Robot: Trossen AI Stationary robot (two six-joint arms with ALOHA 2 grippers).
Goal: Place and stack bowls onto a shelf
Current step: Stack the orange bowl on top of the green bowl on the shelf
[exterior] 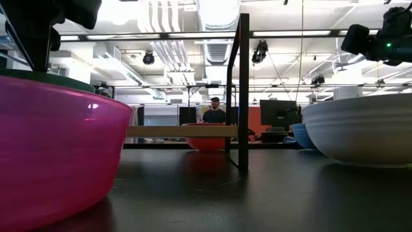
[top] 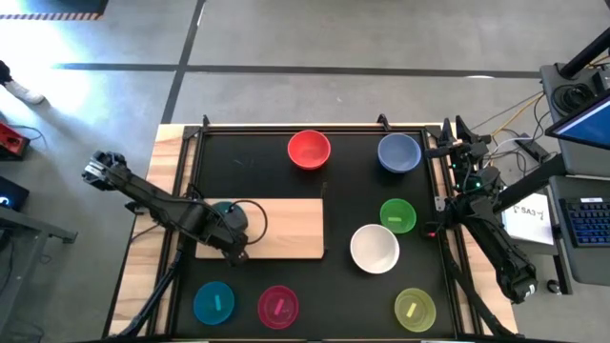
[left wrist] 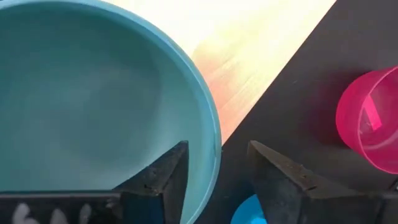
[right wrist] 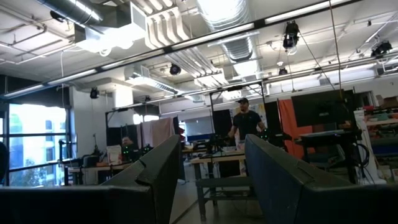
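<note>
The left tool straddles the rim of the dark green round plastic bowl, fingers parted either side, apparently letting go so it rests on the pale wooden shelf. The right tool, open and empty, waits raised beside the tabletop.

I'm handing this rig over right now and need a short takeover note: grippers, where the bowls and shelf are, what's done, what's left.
Left gripper: over the shelf's left end, jaws open astride the dark green bowl's rim.
Right gripper: open, empty, parked off the table's right edge.
Shelf: table centre-left; the dark green bowl is the only bowl on it.
On the table: red, blue, green, white, yellow-green, magenta, cyan.
Left: place and stack those seven.
</note>
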